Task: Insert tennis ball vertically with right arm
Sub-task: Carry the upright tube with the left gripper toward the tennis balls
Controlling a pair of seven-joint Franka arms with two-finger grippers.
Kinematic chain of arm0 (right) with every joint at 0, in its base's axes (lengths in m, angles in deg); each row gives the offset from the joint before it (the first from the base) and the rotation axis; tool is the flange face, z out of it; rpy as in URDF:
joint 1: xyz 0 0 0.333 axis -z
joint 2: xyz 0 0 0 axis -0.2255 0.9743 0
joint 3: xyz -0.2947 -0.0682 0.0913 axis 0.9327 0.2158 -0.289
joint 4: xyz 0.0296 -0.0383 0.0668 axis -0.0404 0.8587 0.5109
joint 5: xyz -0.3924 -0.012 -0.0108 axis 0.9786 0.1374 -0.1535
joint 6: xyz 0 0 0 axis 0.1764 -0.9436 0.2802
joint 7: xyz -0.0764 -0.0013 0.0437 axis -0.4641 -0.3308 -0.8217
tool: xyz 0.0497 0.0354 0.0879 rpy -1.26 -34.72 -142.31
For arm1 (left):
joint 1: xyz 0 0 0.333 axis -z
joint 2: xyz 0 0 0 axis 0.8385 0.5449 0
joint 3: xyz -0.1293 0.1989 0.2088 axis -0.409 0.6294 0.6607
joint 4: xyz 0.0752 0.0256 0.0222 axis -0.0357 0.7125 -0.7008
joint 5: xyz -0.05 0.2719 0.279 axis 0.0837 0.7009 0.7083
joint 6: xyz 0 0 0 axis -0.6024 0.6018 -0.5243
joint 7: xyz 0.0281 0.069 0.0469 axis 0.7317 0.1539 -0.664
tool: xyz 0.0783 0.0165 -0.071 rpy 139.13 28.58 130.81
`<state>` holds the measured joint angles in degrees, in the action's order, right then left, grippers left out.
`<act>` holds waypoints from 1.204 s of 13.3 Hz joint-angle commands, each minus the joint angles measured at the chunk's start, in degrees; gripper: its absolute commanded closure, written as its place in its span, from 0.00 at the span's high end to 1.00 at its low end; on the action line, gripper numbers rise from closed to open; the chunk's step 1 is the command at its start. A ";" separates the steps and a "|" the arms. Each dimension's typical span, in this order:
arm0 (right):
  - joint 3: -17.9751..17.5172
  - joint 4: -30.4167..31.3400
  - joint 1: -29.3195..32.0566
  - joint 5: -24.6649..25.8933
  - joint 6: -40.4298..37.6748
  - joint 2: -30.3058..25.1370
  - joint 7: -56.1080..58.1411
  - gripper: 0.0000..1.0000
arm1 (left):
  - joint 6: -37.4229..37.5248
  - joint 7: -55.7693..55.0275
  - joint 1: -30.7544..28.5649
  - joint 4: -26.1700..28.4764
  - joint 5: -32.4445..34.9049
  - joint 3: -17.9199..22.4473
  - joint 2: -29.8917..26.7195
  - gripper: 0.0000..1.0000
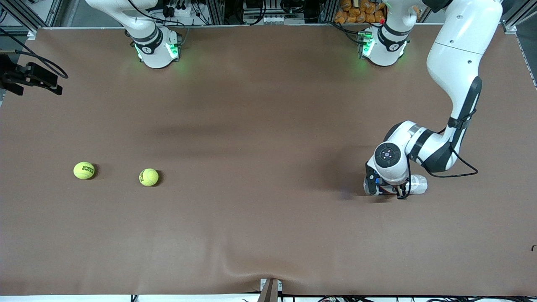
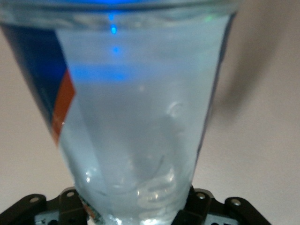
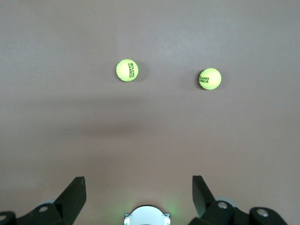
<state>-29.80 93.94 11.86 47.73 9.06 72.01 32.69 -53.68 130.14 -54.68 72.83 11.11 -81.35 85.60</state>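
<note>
I see the big brown tabletop [image 1: 260,126], and at the right of the frame my left tool [image 1: 388,191] is part shut on a clear tube [image 2: 140,122] with a blue and red label, lying low on the tabletop. My right tool [image 3: 139,194] is spread wide with nothing in it, high over the tabletop. Two yellow tennis balls sit at the lower left, one ball [image 1: 84,170] near the edge and the other ball [image 1: 148,177] just beside it.
</note>
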 commanded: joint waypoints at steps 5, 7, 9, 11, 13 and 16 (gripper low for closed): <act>-0.17 1.29 0.20 -0.83 -0.05 -1.53 -0.19 1.00 | -0.07 0.11 -0.19 -5.89 -2.99 -6.54 -1.36 0.68; -0.17 1.29 0.20 -0.83 -0.14 -1.53 -0.19 1.00 | -0.07 -0.07 0.07 -9.14 -6.16 -9.62 -1.36 0.68; -0.17 1.29 0.20 -0.83 -0.14 -1.53 -0.19 1.00 | -0.07 -0.42 0.33 -12.13 -10.19 -12.17 -1.18 0.68; -0.17 1.29 0.29 -0.83 -0.41 -1.53 -0.19 1.00 | -0.15 -0.95 0.95 -13.55 -15.98 -13.66 -0.92 0.68; -0.17 1.29 0.29 -0.83 -0.41 -1.53 -0.19 1.00 | -0.94 -2.09 2.44 -15.65 -21.26 -14.81 -1.01 0.68; -0.17 1.29 0.29 -0.83 -0.49 -1.45 -0.19 1.00 | -7.15 -5.25 4.99 -16.10 -27.68 -15.34 -0.83 0.68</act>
<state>-29.80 94.02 11.86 47.73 8.76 72.01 32.69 -57.18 126.78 -51.02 57.50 -13.30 -96.69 84.67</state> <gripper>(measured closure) 0.000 0.322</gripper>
